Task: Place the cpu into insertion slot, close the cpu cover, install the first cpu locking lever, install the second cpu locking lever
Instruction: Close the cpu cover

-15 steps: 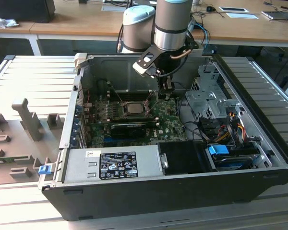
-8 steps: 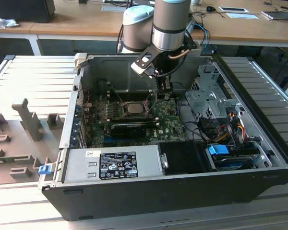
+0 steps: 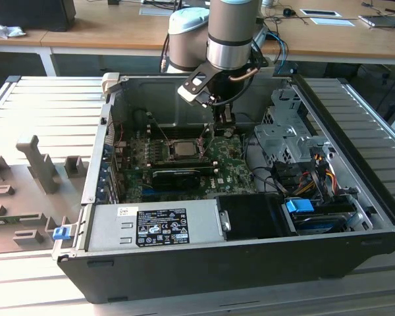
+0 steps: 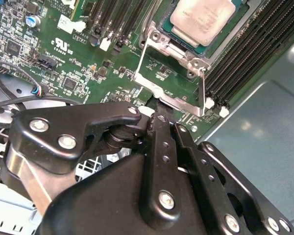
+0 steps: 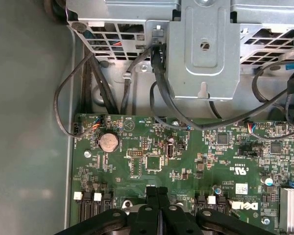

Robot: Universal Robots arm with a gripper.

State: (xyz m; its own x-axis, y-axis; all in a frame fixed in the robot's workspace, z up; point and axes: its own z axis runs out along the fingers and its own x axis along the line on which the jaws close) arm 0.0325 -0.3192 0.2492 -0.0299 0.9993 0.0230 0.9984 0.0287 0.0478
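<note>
The cpu (image 4: 203,19) lies flat in the insertion slot (image 3: 166,150), its silvery face up; the exterior view shows the cpu (image 3: 183,148) amid the green motherboard. The cpu cover (image 4: 174,100), a metal frame with a cut-out middle, stands swung open beside the slot, with green board showing through it. My gripper (image 4: 157,115) is shut, its black fingertips pressed together right at the cover's free edge. In the exterior view the gripper (image 3: 222,128) hangs inside the case just to the right of the slot. In the first wrist view the gripper (image 5: 157,191) hovers low over the board.
A long black card (image 3: 178,174) lies in front of the slot. Memory slots (image 4: 235,63) flank the socket. A metal drive cage (image 3: 286,138) with cables stands at the exterior view's right, and the power supply (image 3: 155,227) sits at the front. A coin battery (image 5: 108,142) is on the board.
</note>
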